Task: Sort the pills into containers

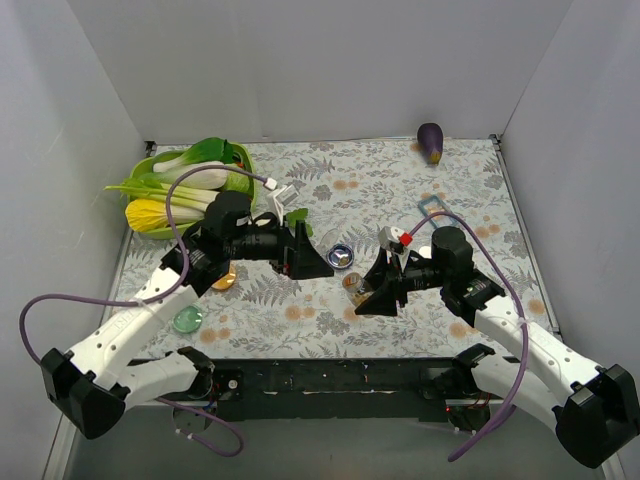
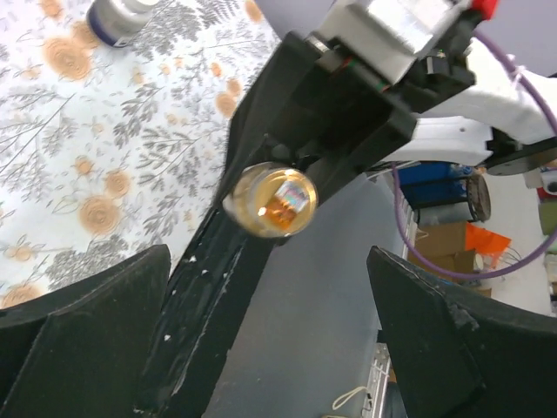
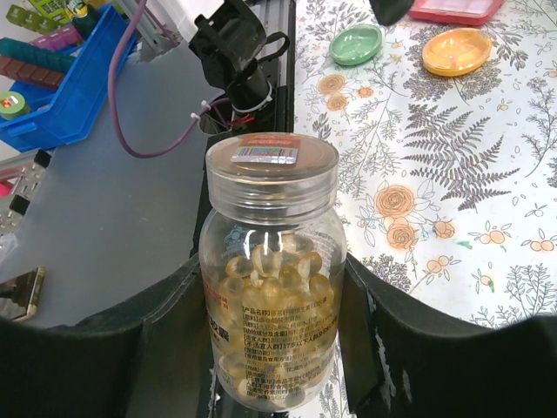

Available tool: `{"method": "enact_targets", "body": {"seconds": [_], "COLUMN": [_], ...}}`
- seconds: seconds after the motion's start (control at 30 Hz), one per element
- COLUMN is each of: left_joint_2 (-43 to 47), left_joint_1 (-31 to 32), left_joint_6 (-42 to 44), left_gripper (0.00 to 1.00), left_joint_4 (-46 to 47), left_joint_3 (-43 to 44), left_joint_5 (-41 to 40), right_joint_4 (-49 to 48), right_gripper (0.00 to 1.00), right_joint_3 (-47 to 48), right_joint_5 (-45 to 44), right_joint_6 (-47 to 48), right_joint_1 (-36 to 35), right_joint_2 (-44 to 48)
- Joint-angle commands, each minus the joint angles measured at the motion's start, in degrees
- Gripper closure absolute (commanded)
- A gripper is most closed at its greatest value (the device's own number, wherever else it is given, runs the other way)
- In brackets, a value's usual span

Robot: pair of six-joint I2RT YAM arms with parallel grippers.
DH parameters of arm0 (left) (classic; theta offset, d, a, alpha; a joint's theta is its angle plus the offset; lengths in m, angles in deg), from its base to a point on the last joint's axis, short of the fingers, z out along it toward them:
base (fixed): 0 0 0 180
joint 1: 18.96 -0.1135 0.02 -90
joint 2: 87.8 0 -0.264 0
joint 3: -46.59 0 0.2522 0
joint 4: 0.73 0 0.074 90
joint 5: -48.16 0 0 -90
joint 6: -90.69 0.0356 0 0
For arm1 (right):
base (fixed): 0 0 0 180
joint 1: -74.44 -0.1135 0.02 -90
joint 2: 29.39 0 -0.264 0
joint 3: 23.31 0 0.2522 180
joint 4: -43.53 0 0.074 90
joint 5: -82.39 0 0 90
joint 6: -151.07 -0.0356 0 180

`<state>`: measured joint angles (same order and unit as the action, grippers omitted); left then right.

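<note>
My right gripper [image 3: 274,300] is shut on a clear pill bottle [image 3: 271,279] full of yellow capsules, with its clear lid on. In the top view the bottle [image 1: 354,285] is held well above the table's middle by the right gripper [image 1: 372,296]. My left gripper [image 1: 318,264] is open and empty, just left of the bottle. In the left wrist view the bottle's lid [image 2: 271,200] faces the open left gripper [image 2: 270,300]. A silver tin [image 1: 342,256] sits between the arms. The orange dish [image 3: 457,52], green dish [image 3: 357,43] and pink tray [image 3: 457,9] lie beyond.
A green basket [image 1: 150,168] of leafy vegetables stands at the back left. A purple eggplant [image 1: 430,142] lies at the back right. A pale blue tray [image 1: 432,205] sits behind the right arm. The green dish [image 1: 187,319] and orange dish [image 1: 225,281] lie by the left arm.
</note>
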<state>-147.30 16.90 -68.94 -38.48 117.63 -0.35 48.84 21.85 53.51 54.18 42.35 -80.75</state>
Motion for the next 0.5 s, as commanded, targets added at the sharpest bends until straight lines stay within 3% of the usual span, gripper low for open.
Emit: {"method": "enact_targets", "body": {"seconds": [0.0, 0.2, 0.3, 0.47], "left_joint_2": [-4.47, -13.08, -15.11, -16.78], "left_joint_1": [4.73, 11.51, 12.74, 14.24], "left_joint_6": [-3.76, -1.48, -1.30, -0.78], "left_gripper": [0.02, 0.14, 0.26, 0.33], "left_joint_4": [0.80, -10.28, -11.96, -13.45], "left_joint_3": [6.43, 15.48, 17.42, 18.92], "left_joint_5": [-1.31, -15.12, -16.53, -15.92], "right_joint_4": [0.36, 1.94, 2.47, 2.47], "right_gripper": [0.99, 0.99, 0.99, 0.99], "right_joint_3": [2.97, 3.32, 3.41, 3.41], "right_joint_5": [-0.57, -1.27, -1.53, -1.80], "right_joint_6": [2.76, 4.43, 4.87, 5.05], "right_joint_1": [0.37, 0.37, 0.28, 0.28], "right_joint_2": [-0.06, -0.33, -0.41, -0.59]}}
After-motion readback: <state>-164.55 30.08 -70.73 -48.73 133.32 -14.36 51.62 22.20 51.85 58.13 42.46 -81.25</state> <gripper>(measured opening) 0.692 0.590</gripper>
